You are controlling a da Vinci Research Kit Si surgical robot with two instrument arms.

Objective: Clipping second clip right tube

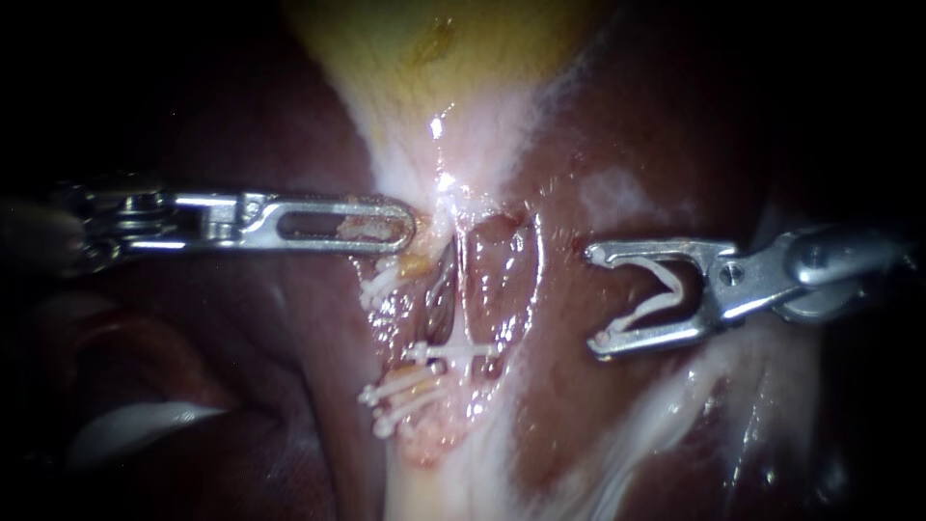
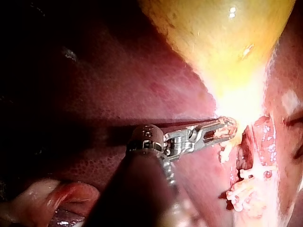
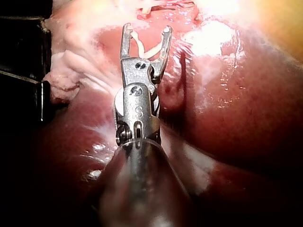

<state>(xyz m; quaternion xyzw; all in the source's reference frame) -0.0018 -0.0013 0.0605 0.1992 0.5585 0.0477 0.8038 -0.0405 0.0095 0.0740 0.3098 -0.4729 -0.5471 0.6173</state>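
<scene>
My left instrument (image 1: pixel 391 227) comes in from the left, its slotted jaws shut on pale tissue at the neck of the yellow gallbladder (image 1: pixel 434 48). Below that neck, the left of two thin tubes in an opened window is already cut; the right tube (image 1: pixel 462 289) is a pale strand. One white clip (image 1: pixel 453 352) lies across it low down. More white clips (image 1: pixel 400 396) sit on the left tube. My right instrument (image 1: pixel 596 297) hangs to the right of the window, apart from the tubes. Its jaws stand wide with an open white clip (image 1: pixel 661 294) held between them, also seen in the right wrist view (image 3: pixel 144 49).
Dark red liver (image 1: pixel 241 386) surrounds the window on both sides. A pale shiny fold (image 1: pixel 135 429) lies at the lower left. White tissue bands (image 1: pixel 666 405) run under my right instrument. A black object (image 3: pixel 21 71) stands beside the tissue in the right wrist view.
</scene>
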